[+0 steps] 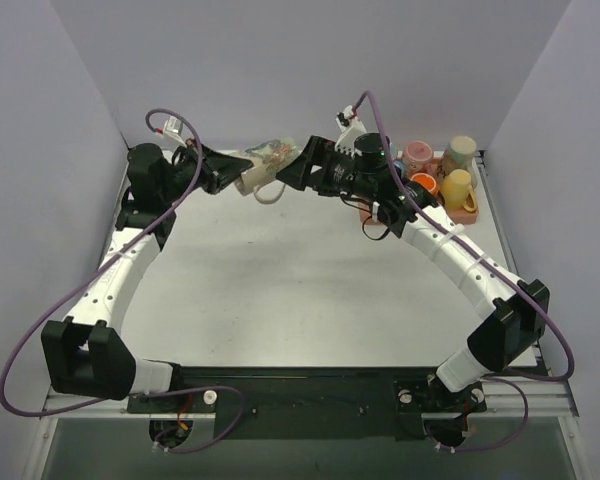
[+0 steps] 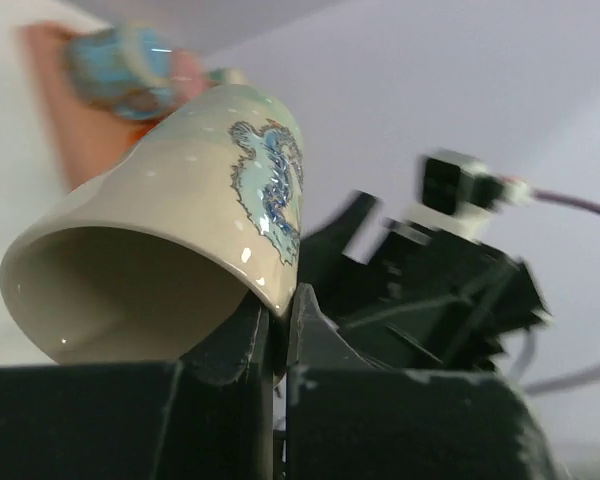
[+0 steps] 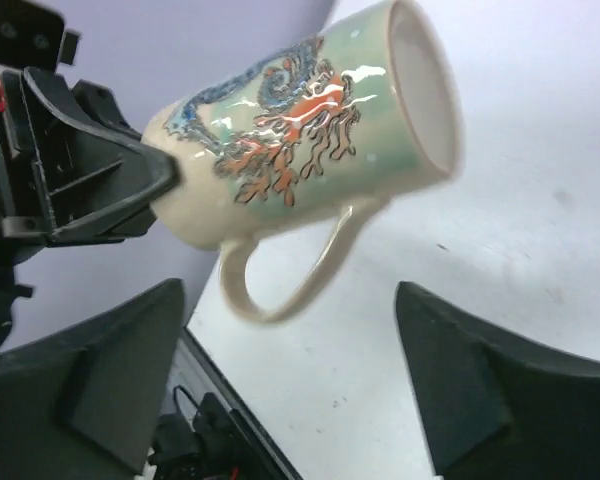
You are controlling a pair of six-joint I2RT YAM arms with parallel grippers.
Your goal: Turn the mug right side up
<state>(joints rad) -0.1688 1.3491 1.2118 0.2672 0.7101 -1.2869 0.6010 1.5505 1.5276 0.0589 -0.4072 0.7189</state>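
The mug [image 1: 265,165] hangs in the air in the upper middle of the overhead view, lying roughly on its side between the two arms. It is cream and pale green with a blue and red swirl pattern. Its handle droops below it, and its open mouth points toward the left of the frame.

The left gripper [image 1: 236,177] has its jaws pinched tight on the rim of that mouth. In the left wrist view the two fingers meet on the lower lip, and the inside of the mug shows plain cream. The right gripper [image 1: 296,172] sits at the other end with its jaws spread wide. In its own wrist view the fingers stand either side of the mug and touch nothing.

In the upper right of the overhead view a salmon tray [image 1: 469,211] carries a pink cup [image 1: 418,155], a beige cup [image 1: 460,150], a yellow mug [image 1: 458,187] and an orange cup [image 1: 423,184]. I cannot tell what is in them.

Below it all lies the white table [image 1: 280,290]. Pale lilac-grey walls [image 1: 280,70] close it in at the back and both sides, and purple cables [image 1: 40,330] loop along both arms.
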